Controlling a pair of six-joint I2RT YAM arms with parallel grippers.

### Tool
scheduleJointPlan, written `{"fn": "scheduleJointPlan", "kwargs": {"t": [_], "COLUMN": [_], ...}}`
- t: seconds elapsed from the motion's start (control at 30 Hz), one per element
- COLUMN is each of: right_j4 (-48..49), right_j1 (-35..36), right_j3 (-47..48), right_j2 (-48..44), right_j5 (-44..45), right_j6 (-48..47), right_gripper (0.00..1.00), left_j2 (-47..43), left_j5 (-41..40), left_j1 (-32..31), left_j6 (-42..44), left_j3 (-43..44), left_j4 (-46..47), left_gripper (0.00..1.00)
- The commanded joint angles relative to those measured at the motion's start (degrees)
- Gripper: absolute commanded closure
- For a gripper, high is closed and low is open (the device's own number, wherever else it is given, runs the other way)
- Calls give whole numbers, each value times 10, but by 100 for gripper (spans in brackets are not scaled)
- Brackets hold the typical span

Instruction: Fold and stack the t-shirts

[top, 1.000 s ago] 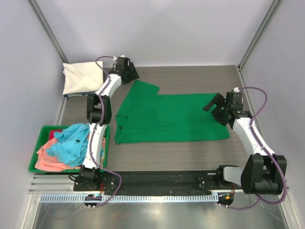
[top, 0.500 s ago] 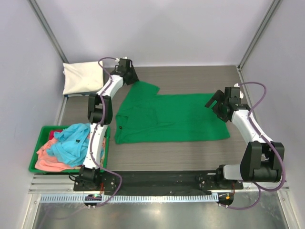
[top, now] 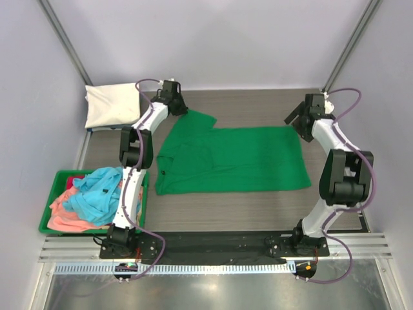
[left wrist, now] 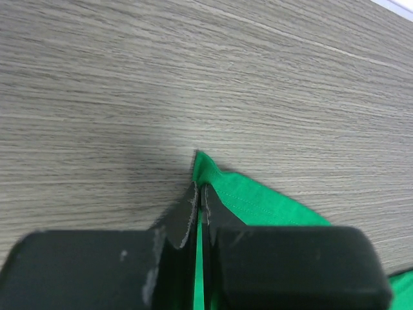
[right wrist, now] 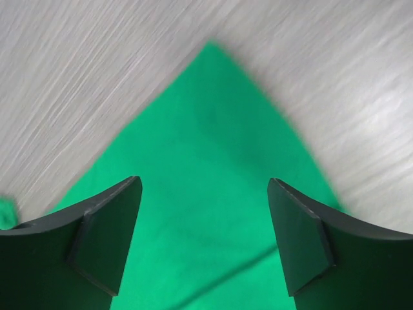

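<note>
Corners guide the fold, so the left pincer [left wrist: 199, 194] is clenched on a sleeve tip of the bright green cotton t-shirt [top: 232, 161] (flat on the grey wood-grain bench [top: 258, 106]) while the right pincer [right wrist: 203, 239] hovers released over another corner.

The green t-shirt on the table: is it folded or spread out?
Partly folded. The green t-shirt lies flat on the table with its near side folded in, its full length showing.

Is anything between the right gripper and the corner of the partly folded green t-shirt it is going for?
Nothing visible does. The right gripper has its jaws open over the far right corner of the bright green cotton t-shirt, and only bare fabric and wood-grain table show between them.
</note>
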Motion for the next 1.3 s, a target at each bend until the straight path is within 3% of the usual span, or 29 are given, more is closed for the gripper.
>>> {"fn": "scheduleJointPlan", "kwargs": {"t": [0.0, 0.37, 0.97, 1.07, 1.17, 1.2, 1.27], "right_j4": [3, -13, -10, -9, -8, -7, -7], "right_j1": [-13, -14, -7, -6, -5, -5, -5], "right_j3": [90, 258, 283, 281, 268, 264, 257], "right_j2": [80, 261, 327, 328, 317, 316, 303], "right_j5": [49, 70, 57, 52, 54, 53, 51], "right_j6": [-39, -79, -86, -85, -86, -86, -89], "right_gripper": [17, 34, 57, 64, 81, 93, 99], "left_j2": [-6, -44, -55, -55, -56, -57, -62], "left_j5": [10, 14, 24, 24, 25, 28, 32], "left_j1": [-3, -1, 5, 4, 6, 5, 6], "left_j6": [5, 5, -1, -1, -1, -1, 6], "left_j3": [-25, -77, -94, -97, -98, -98, -96], "left_j4": [-6, 21, 27, 29, 31, 31, 34], "left_gripper": [100, 100, 100, 100, 100, 100, 100]}}
